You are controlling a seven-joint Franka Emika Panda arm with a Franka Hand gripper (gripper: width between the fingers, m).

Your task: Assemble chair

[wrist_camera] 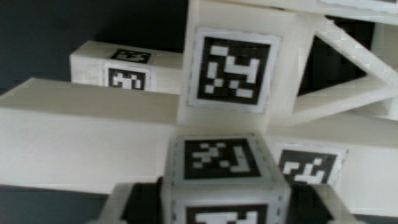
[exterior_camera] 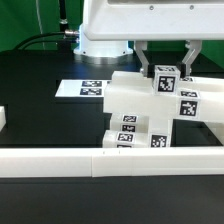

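Chair (exterior_camera: 150, 115) parts stand joined on the black desk (exterior_camera: 40, 70) behind the white wall (exterior_camera: 60, 160); the pincer (exterior_camera: 165, 72) straddles a tagged upright piece (exterior_camera: 166, 78), half spread, grip uncertain; it has already closed on the piece.

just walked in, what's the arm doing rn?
The gripper is down over a tagged white chair part at the top of a cluster of chair parts, one finger on each side of it. Whether it has a firm grip isn't clear. The marker board lies behind, the border wall in front.
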